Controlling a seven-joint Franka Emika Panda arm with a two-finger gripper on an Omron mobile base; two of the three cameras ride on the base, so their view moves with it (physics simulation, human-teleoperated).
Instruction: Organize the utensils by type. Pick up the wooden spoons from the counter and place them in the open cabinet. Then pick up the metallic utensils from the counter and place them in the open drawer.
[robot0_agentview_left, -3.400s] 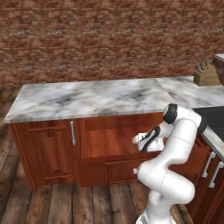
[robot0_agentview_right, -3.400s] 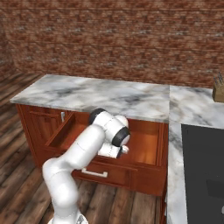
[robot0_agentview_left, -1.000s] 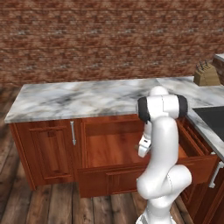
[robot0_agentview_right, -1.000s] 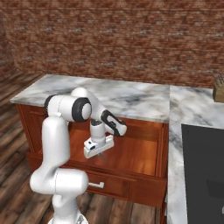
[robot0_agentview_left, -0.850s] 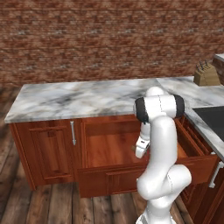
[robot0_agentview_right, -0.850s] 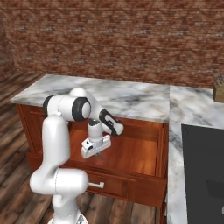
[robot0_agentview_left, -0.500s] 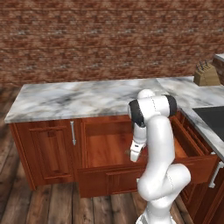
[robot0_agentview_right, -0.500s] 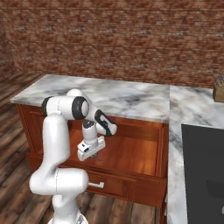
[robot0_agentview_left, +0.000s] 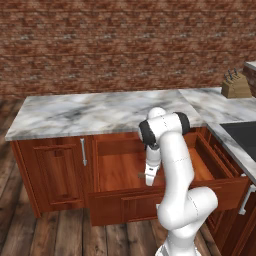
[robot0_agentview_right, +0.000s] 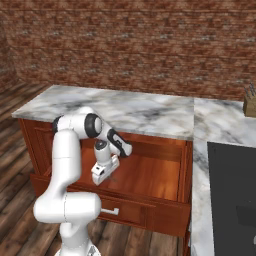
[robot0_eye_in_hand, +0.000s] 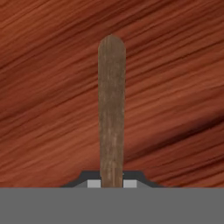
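Narrow cabinet door (robot0_agentview_left: 55, 170) with the silver bar handle (robot0_agentview_left: 83, 151) is sitting shut under the counter's (robot0_agentview_left: 95, 111) left end. Just right of it the open drawer (robot0_agentview_left: 125, 170) is standing pulled out under the counter's front edge. The arm is reaching down into the drawer near its middle, gripper (robot0_agentview_left: 148, 181) pointing at the wood floor inside, closer to the drawer's front than its back. Fingers (robot0_eye_in_hand: 94, 183) are clamping a brown wooden stick (robot0_eye_in_hand: 111, 109), probably a wooden spoon handle; bowl end is hidden, so can't confirm. Stick is running straight out from the fingers over the drawer floor; touching or just above it, can't tell. Knife block (robot0_agentview_left: 235, 85) is sitting at the counter's far right corner, well apart.
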